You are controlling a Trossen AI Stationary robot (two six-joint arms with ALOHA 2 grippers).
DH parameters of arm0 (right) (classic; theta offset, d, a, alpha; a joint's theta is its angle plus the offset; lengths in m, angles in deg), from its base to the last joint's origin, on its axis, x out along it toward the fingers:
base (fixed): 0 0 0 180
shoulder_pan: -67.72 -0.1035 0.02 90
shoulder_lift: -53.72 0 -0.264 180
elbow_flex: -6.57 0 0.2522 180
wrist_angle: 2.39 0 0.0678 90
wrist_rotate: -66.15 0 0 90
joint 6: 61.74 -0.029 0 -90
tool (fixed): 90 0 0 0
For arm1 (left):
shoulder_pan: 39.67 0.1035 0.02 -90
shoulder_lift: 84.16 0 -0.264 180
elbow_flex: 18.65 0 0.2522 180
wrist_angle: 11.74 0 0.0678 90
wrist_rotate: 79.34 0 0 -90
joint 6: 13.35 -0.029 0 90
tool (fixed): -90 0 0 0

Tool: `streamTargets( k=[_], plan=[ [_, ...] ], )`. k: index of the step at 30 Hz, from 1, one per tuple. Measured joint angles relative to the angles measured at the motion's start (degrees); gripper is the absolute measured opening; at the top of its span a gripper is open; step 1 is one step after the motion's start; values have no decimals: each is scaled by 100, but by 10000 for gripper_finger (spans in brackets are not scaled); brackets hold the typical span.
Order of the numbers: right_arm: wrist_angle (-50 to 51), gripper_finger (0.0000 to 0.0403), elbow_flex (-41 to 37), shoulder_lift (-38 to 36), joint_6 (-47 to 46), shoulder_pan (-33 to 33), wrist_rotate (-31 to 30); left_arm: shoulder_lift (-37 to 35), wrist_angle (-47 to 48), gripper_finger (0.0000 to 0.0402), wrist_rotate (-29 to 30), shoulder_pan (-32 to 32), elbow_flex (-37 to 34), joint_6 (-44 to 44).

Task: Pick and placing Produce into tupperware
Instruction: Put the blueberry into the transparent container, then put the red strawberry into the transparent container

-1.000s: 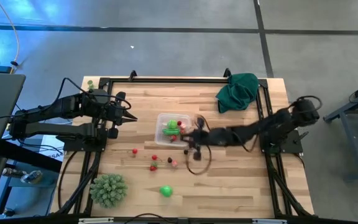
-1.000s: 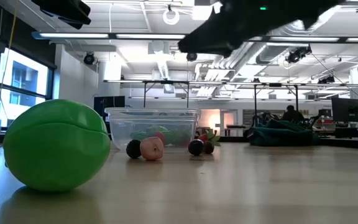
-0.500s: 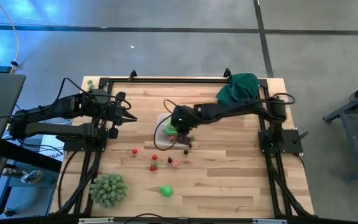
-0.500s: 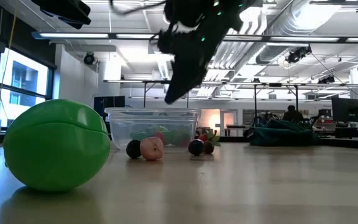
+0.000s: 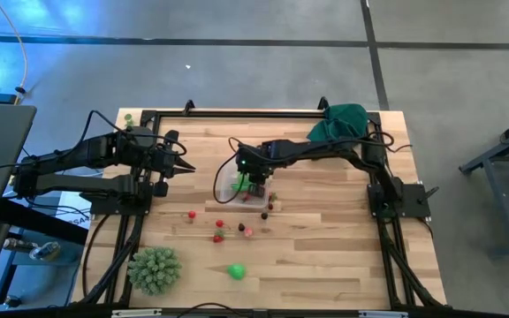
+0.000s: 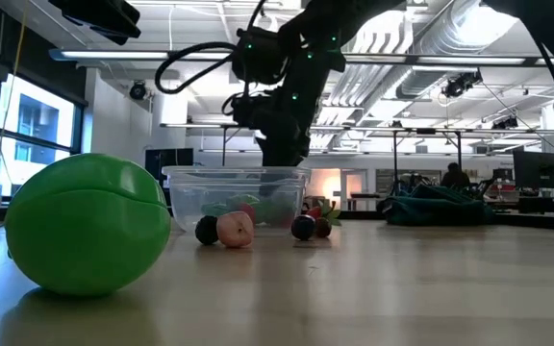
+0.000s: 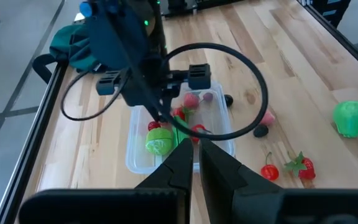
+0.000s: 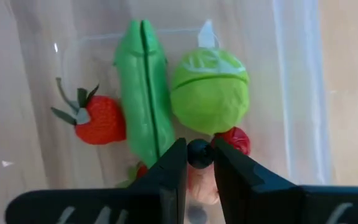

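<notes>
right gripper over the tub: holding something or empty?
Holding. Right gripper is shut on a small dark berry, poised above the tupperware with produce inside.

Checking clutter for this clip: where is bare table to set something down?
Free: the wood between the tupperware and green cloth, and the near right corner. Crowded: loose produce just below the tupperware, where the right gripper hovers; spiky ball near left.

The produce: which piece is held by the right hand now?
The small dark round berry, pinched between the right hand's fingertips above the tupperware; the other pieces lie loose in it or on the table.
</notes>
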Motion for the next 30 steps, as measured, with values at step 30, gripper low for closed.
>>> streamTargets(
  k=[30],
  plan=[
    [-172,122,-107,-288,316,-302,-613,0,0,19,1,0,0,0]
  ],
)
